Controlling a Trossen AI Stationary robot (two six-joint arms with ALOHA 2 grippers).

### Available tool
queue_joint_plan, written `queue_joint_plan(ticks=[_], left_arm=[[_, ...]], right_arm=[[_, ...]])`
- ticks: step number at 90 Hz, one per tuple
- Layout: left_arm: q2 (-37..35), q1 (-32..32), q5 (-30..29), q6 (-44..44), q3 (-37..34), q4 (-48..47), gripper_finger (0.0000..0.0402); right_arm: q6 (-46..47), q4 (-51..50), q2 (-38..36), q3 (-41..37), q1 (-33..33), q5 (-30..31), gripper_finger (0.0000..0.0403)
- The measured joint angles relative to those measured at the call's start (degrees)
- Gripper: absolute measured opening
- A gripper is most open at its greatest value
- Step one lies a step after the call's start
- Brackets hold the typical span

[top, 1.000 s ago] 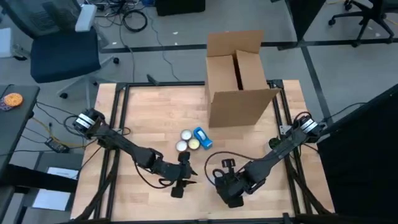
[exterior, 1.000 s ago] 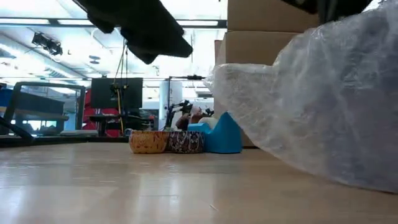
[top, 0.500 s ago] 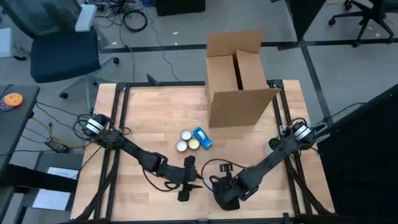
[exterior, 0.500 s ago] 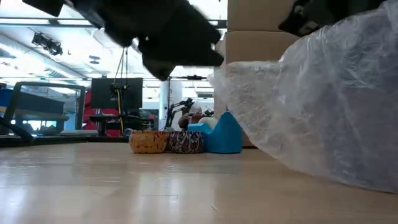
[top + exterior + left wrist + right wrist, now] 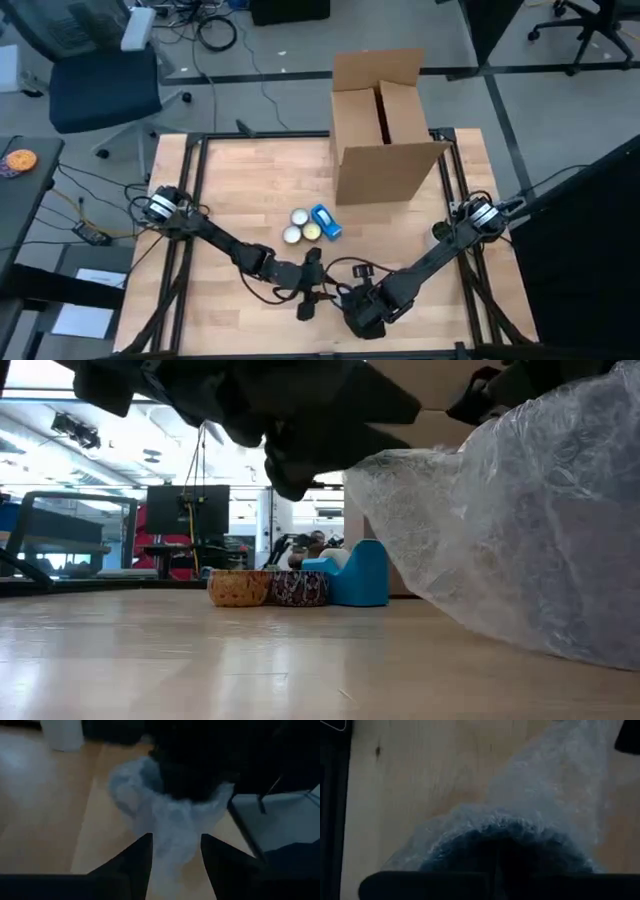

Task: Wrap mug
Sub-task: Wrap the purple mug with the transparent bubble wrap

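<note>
A sheet of clear bubble wrap (image 5: 520, 530) hangs as a big bundle from my right gripper (image 5: 362, 312) near the table's front edge, and its lower part trails onto the wood. In the right wrist view the bubble wrap (image 5: 545, 790) lies over a dark round shape (image 5: 505, 852); I cannot tell whether that is the mug. My left gripper (image 5: 175, 855) is open just left of the right one, its fingers standing on either side of a hanging fold of wrap (image 5: 170, 820). Whether they touch it, I cannot tell. My right gripper holds the bubble wrap up by a gathered upper part (image 5: 480, 420), coming at it from above. Its own body and the wrap hide the fingers, so the part and the number of layers do not show. The wrap hangs slack below it, its lower edge on the table.
Three small round things (image 5: 298, 228) and a blue object (image 5: 325, 222) stand together mid-table. An open cardboard box (image 5: 385, 130) stands at the far edge, a little right of the middle. Bare wood lies to the left of the left arm.
My left gripper has gone toward the table's right edge, closing in on the hanging wrap and the right gripper. My right gripper has shifted a little toward the left and the near edge with the wrap still hanging from it.
</note>
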Motion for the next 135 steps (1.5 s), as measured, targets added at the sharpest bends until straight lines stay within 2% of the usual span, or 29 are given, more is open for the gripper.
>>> queue_joint_plan(ticks=[20, 31, 46, 63, 79, 94, 106, 113, 123, 135], left_arm=[[-0.6, 0.0, 1.4, 1.3, 0.0, -0.2, 0.0153], [-0.6, 0.0, 2.4, 1.4, 0.0, -1.1, 0.0153], [-0.6, 0.0, 2.4, 1.3, 0.0, -2.4, 0.0153], [-0.6, 0.0, 2.4, 1.2, 0.0, -3.2, 0.0153], [-0.6, 0.0, 2.4, 1.2, 0.0, -3.6, 0.0153], [-0.6, 0.0, 2.4, 1.2, 0.0, -3.7, 0.0153], [-0.6, 0.0, 2.4, 1.4, 0.0, -3.7, 0.0153], [-0.8, 0.0, 2.4, 1.4, 0.0, -4.2, 0.0153], [-2.9, 0.1, 2.0, 1.5, 0.6, -11.0, 0.0153], [-7.6, 0.1, -0.1, 1.6, 3.0, -24.9, 0.0153]], right_arm=[[3.0, -10.4, 0.2, 5.8, -0.1, -4.3, 0.0000], [4.6, -15.1, 0.1, 10.7, 0.6, -3.0, 0.0000], [7.8, -17.7, 0.1, 11.8, 2.0, 0.5, 0.0000], [11.0, -13.8, 0.1, 8.5, 3.2, 6.7, 0.0000], [11.0, -5.7, 0.0, 1.3, 3.1, 7.6, 0.0000], [11.1, -0.2, -0.5, -3.7, 2.0, 5.2, 0.0000], [10.4, 0.0, -0.4, -4.2, 0.9, 1.8, 0.0000], [8.2, -0.7, -0.2, -3.2, 0.8, 2.0, 0.0000], [4.4, 0.3, 0.0, -1.4, 0.5, 5.1, 0.0000], [1.8, 2.8, 0.0, -1.3, -1.8, 1.6, 0.0000]])
